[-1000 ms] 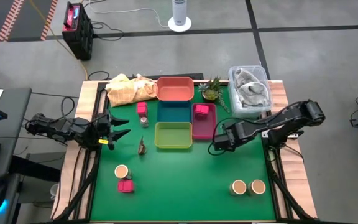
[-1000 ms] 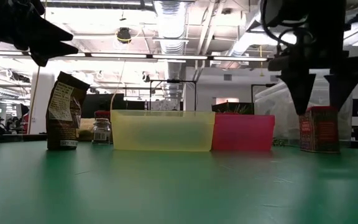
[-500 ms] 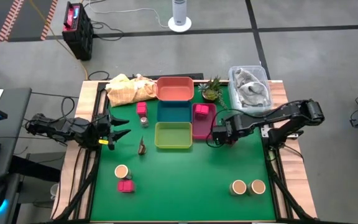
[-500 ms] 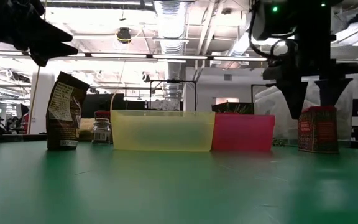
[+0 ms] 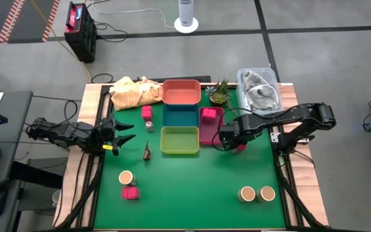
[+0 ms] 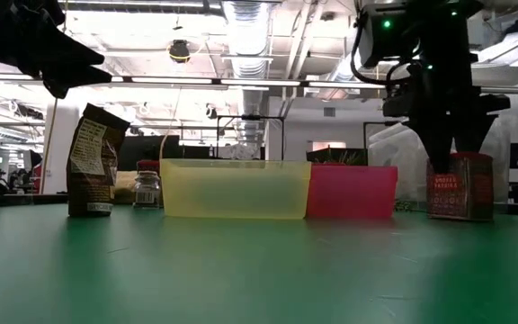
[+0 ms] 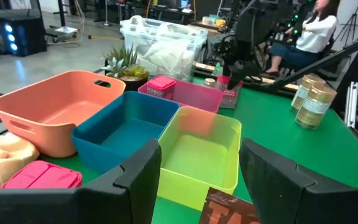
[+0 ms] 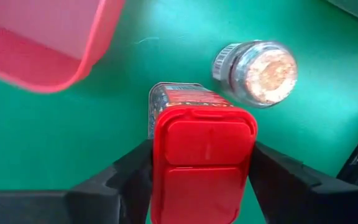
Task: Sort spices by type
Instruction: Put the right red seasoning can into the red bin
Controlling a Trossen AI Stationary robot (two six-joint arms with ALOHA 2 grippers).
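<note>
1. My right gripper (image 8: 201,171) has its jaws on both sides of a red-lidded spice tin (image 8: 202,155), which stands on the surface just beside the pink tray (image 5: 210,133), toward the right edge; I judge it gripped, not lifted.
2. My left gripper (image 5: 122,135) waits near the left edge, jaws partly apart, empty.
3. Done: one pink box (image 5: 208,115) sits in the pink tray.
4. Left: round jars (image 5: 257,193) near the front right corner, and a jar with a box (image 5: 130,193) front left.

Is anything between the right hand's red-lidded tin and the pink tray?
Nothing visible. The right hand grips the red-lidded tin right beside the pink tray; the small jar stands on the tin's other side.
</note>
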